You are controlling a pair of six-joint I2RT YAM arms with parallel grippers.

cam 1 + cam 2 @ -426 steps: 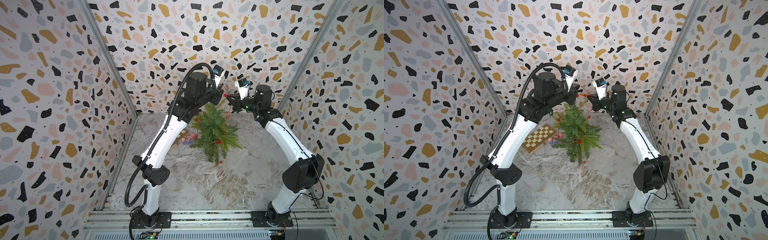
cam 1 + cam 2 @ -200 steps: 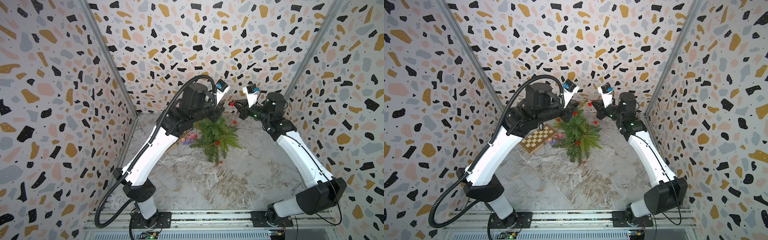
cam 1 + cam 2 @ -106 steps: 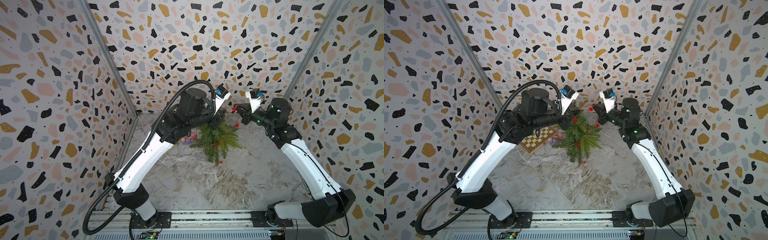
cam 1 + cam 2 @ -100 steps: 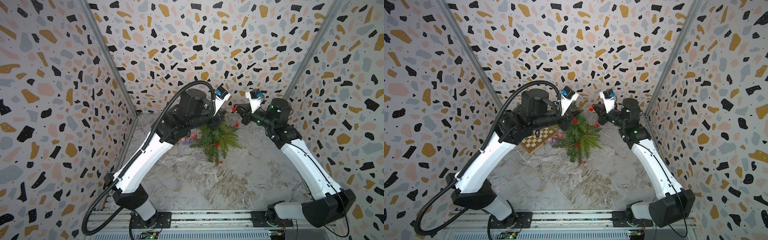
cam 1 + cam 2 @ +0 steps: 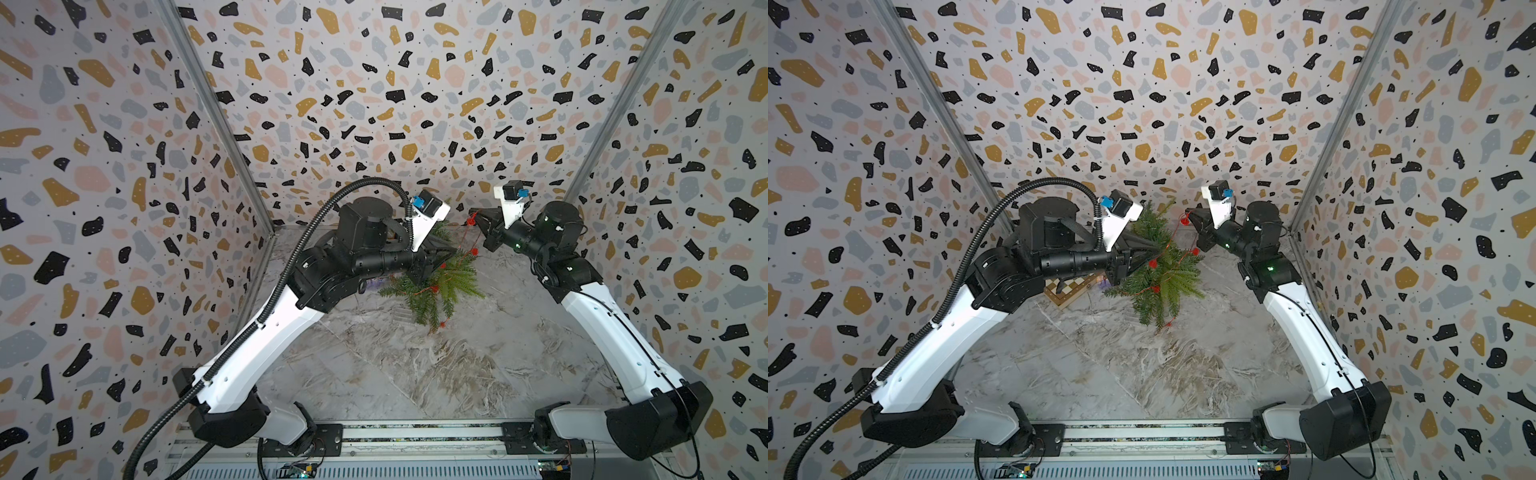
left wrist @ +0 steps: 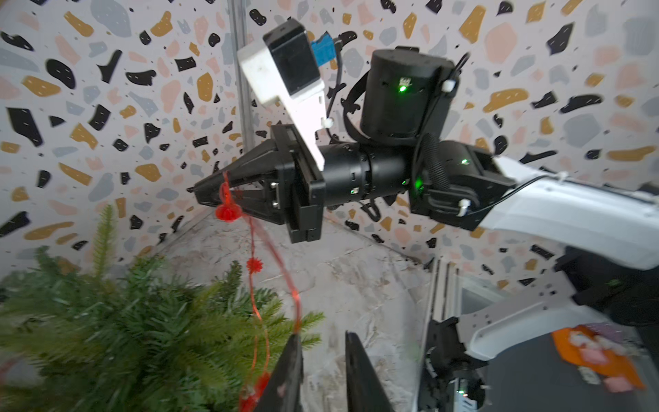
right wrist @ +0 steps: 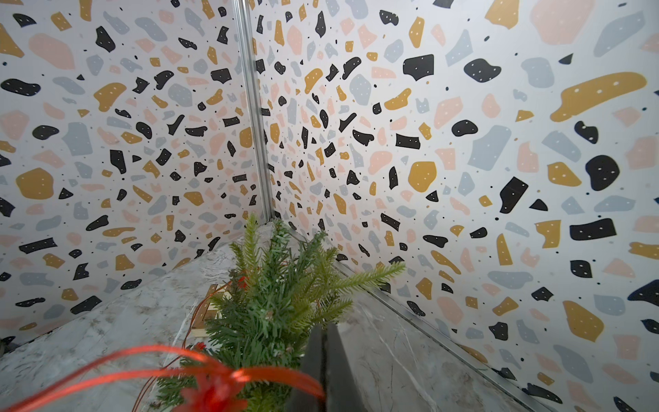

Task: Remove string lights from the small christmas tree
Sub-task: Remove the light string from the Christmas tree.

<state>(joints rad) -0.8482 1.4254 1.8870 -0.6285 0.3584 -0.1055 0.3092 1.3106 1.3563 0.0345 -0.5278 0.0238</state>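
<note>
The small christmas tree (image 5: 432,286) (image 5: 1163,274) stands near the back wall between my two arms. The string lights (image 5: 1152,262), a red wire with spiky red bulbs, run from its branches up to my right gripper (image 5: 1190,216) (image 5: 478,218). That gripper is shut on the wire (image 7: 214,388) above the tree's right side, a bulb (image 6: 228,212) hanging under its fingertips. My left gripper (image 6: 322,335) (image 5: 1156,249) is open at the treetop. Nothing lies between its fingers; the wire (image 6: 296,314) brushes the outside of one fingertip.
A wooden chessboard (image 5: 1071,289) lies on the marble floor left of the tree, partly under my left arm, with a small purple toy (image 5: 376,282) beside it. Terrazzo-patterned walls close in the back and both sides.
My left gripper has opened and let the wire slip out. It has sunk slightly lower and the right gripper has risen a little, drawing the wire away to the right of the tree.
</note>
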